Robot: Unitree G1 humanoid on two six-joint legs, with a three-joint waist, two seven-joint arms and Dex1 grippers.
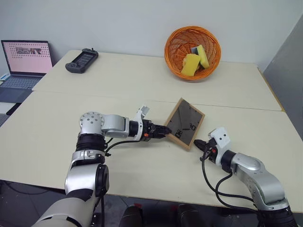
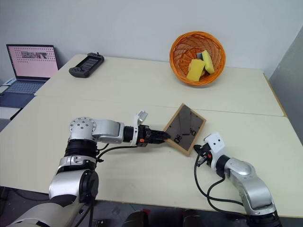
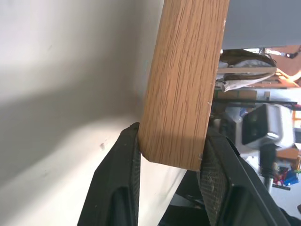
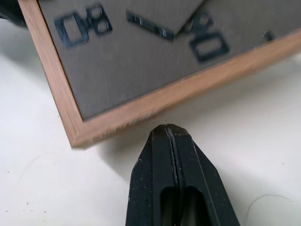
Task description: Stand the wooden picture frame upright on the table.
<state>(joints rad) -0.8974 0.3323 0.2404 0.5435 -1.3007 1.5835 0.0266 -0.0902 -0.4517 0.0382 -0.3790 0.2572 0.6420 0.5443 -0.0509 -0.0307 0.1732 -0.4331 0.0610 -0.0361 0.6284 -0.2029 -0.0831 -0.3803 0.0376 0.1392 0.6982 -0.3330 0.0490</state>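
Left pincer (image 1: 166, 131) is clamped on the wooden picture frame (image 1: 185, 123) edge, tipping it up (backing showing). Right pincer (image 1: 198, 143), closed, sits just beside its corner. Next: swing the stand out, probably.

A plain pale wall (image 1: 142, 19) stands behind the big cream counter (image 1: 118, 75), which is made of two parts with a thin line where they join. A grey panel (image 1: 289, 71) stands at the right side. At the far left an open laptop (image 1: 26, 59) sits on a lower desk (its screen glows pink). A dark handheld gadget (image 1: 82, 60) lies near the back corner. An orange basket (image 1: 170, 49) sits at the back with yellow sponges (image 1: 190, 65) inside. The light is soft and even.
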